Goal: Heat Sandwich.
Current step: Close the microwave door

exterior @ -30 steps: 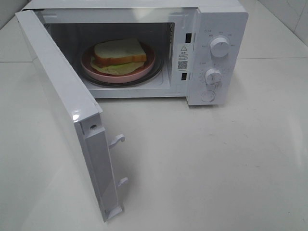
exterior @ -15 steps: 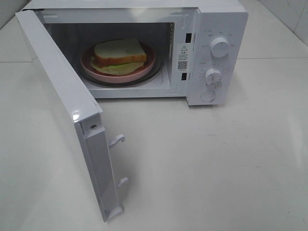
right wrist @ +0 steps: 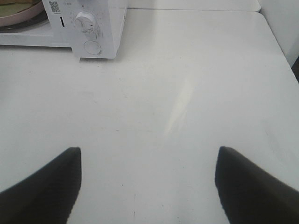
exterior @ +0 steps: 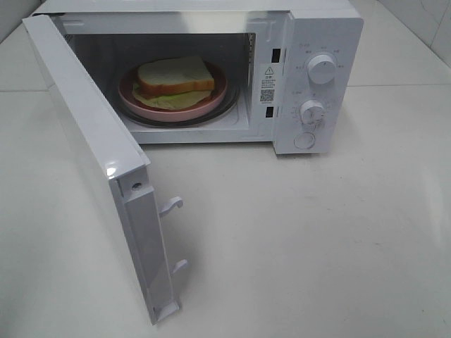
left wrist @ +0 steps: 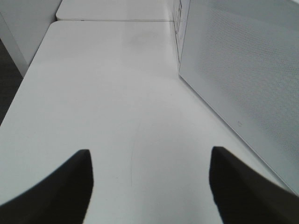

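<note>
Exterior view, upper centre of frame: microwave (exterior: 324,35) stands on the white table (exterior: 317,246), door (exterior: 84,141) swung wide open toward the lower left.

Sandwich (exterior: 175,77) sits inside the cavity, upper left of centre, lying on the pink plate (exterior: 211,98). The plate rests on the glass turntable (exterior: 236,105). White bread on top, green showing at the near edge.

Control panel, upper right: upper knob (exterior: 322,70), lower knob (exterior: 312,112), and a round button (exterior: 304,140) below them.

My left claw (left wrist: 149,186): fingers wide apart, nothing between them. Bare table under them, with the door's dotted outer face just beside.

My right claw (right wrist: 147,186): fingers wide apart as well, gripping nothing. Bare table below, the microwave's knob panel well ahead, and a sliver of plate beside it.
</note>
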